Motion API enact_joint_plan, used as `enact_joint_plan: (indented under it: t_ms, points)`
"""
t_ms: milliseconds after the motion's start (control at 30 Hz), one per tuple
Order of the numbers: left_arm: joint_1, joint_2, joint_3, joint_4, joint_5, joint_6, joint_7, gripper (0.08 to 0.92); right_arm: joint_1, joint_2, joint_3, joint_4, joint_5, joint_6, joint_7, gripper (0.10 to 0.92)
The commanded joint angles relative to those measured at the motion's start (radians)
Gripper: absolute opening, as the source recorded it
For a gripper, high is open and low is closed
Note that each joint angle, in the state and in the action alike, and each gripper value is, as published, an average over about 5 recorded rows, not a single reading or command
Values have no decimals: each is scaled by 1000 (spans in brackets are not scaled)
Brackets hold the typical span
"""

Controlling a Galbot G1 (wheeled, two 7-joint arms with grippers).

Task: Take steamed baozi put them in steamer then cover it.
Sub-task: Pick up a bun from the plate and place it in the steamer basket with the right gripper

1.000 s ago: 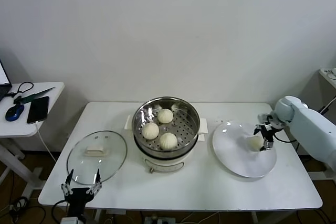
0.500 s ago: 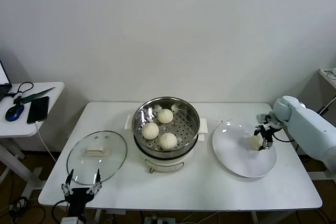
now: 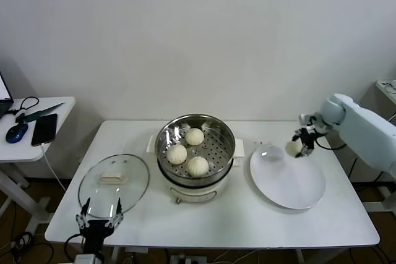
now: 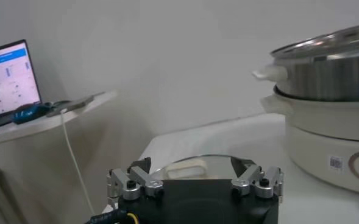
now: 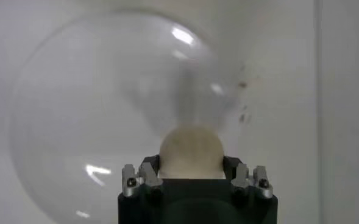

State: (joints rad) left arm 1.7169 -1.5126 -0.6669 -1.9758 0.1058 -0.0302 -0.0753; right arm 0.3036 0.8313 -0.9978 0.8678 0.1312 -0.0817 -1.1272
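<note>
Three baozi (image 3: 187,151) sit in the steamer (image 3: 216,129); the right end effector (image 3: 299,144) grasps the fourth baozi (image 3: 292,148) above the plate (image 3: 291,183). The cover (image 3: 114,177) lies on the counter (image 3: 247,221), near the released left end effector (image 3: 98,222).

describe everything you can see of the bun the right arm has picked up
The bun is a small, round, smooth, cream-white ball of dough with no visible marks. It is clamped between the fingers of the right pincer and lifted clear of the white plate, hanging above the plate's far edge. In the right wrist view it fills the gap between the fingers, with the plate below. Only the pincer touches it.
</note>
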Motion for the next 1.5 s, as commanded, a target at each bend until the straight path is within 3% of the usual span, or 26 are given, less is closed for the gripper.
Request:
enact_joint_plan:
  t_ms: [33, 333, 567, 867, 1500]
  points:
    - [-9, -4, 35, -11, 25, 12, 36, 823, 404, 59, -390, 185, 448, -154, 53, 670]
    - [16, -2, 70, -45, 36, 16, 72, 823, 578, 258, -573, 276, 753, -230, 114, 674]
    - [52, -1, 75, -80, 41, 12, 100, 823, 593, 397, -662, 299, 820, -262, 151, 677]
    - [60, 2, 82, -101, 34, 11, 103, 823, 525, 510, -732, 261, 793, -277, 183, 685]
    - [47, 10, 54, -72, 17, 7, 97, 823, 362, 485, -733, 216, 679, -287, 222, 687]
